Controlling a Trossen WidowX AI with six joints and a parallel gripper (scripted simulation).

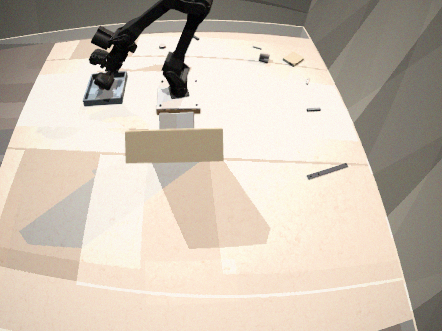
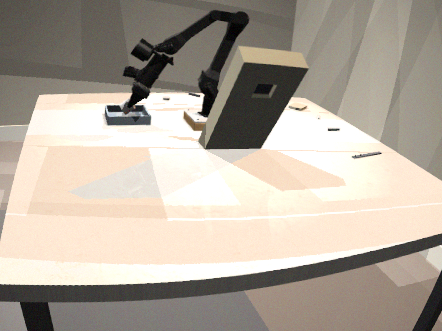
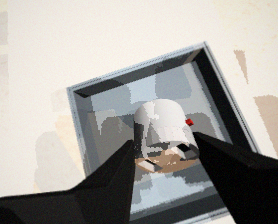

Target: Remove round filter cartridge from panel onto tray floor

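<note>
Filter cartridge (image 3: 162,125) in the hand (image 3: 165,155), low inside the tray (image 3: 80,107)

white cartridge (image 3: 162,122), grey-blue tray (image 3: 80,107), black pincer (image 3: 165,150)

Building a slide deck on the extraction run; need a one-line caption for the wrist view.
Gripper clamped on the round filter cartridge, held over the grey tray.

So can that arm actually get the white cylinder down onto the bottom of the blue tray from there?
Probably yes. The gripper is shut on the filter cartridge directly over the tray, inside its walls, and nothing lies beneath. Whether it already touches the floor cannot be told.
</note>
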